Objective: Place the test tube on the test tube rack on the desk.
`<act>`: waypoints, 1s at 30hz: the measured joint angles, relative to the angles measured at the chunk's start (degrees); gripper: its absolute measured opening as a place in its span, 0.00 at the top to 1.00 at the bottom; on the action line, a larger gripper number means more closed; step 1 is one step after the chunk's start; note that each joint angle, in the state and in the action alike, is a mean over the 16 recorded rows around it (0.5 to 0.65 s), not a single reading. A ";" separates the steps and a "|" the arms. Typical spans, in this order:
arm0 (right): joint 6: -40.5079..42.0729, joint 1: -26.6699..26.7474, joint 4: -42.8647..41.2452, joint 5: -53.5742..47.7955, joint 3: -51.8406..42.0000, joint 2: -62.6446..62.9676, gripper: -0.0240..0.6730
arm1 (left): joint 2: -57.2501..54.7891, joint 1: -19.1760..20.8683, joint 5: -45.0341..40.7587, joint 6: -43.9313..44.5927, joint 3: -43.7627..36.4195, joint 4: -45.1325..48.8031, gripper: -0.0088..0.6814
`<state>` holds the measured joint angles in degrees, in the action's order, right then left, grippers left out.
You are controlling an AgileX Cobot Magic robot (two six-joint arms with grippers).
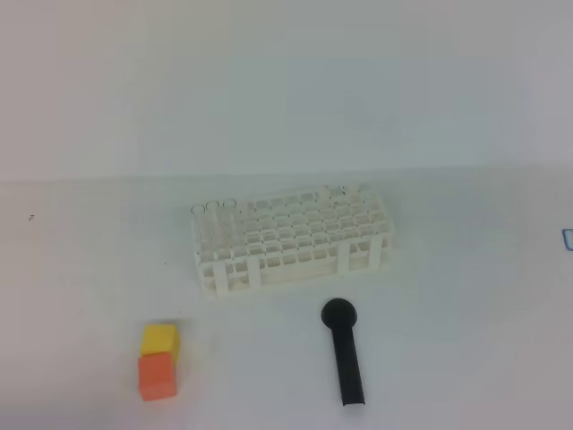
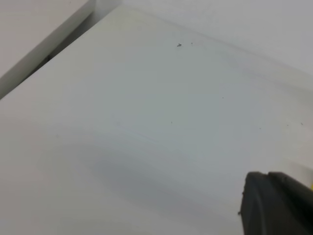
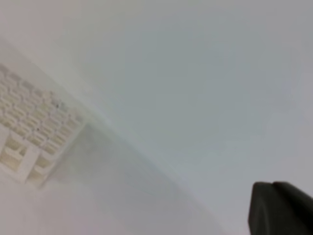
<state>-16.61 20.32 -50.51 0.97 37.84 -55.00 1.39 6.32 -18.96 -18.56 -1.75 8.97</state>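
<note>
The test tube rack (image 1: 291,240) stands mid-desk (image 1: 466,358) within both arms' reach; tubes seem already upright at its back-left corner — the test tube itself is unclear. Both fingers closed, empty.

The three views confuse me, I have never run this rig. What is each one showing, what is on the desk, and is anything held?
It is a two-armed robot. The high view looks down on the white desk: a rack with clear tubes at its back left corner, a black cylinder, and a yellow block touching an orange block. The other two cameras ride on the wrists. Each shows only a dark corner of its gripper, left and right. Both are shut, nothing visibly held.
</note>
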 joint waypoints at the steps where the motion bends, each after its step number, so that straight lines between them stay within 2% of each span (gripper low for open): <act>1: 0.07 0.16 -0.06 -1.05 -0.02 0.21 0.97 | 0.00 0.01 0.00 0.00 0.00 0.00 0.99; 9: -2.72 1.40 -0.16 -7.67 -0.17 0.49 0.97 | -0.07 0.03 -0.05 0.01 0.12 -0.03 0.99; 19: -12.50 1.26 -1.73 -12.85 -0.25 2.62 0.97 | 0.06 0.01 -0.05 0.01 -0.12 0.01 0.99; 25: -18.98 -1.89 -3.12 -10.85 -2.24 7.63 0.97 | 0.06 0.01 -0.05 0.01 -0.12 0.01 0.99; 30: -24.47 -7.50 -3.76 -6.19 -7.17 15.42 0.97 | 0.06 0.01 0.00 0.00 -0.12 0.01 0.99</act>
<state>-41.08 12.82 -54.28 -5.21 30.67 -39.58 1.45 6.33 -18.96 -18.56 -1.87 8.98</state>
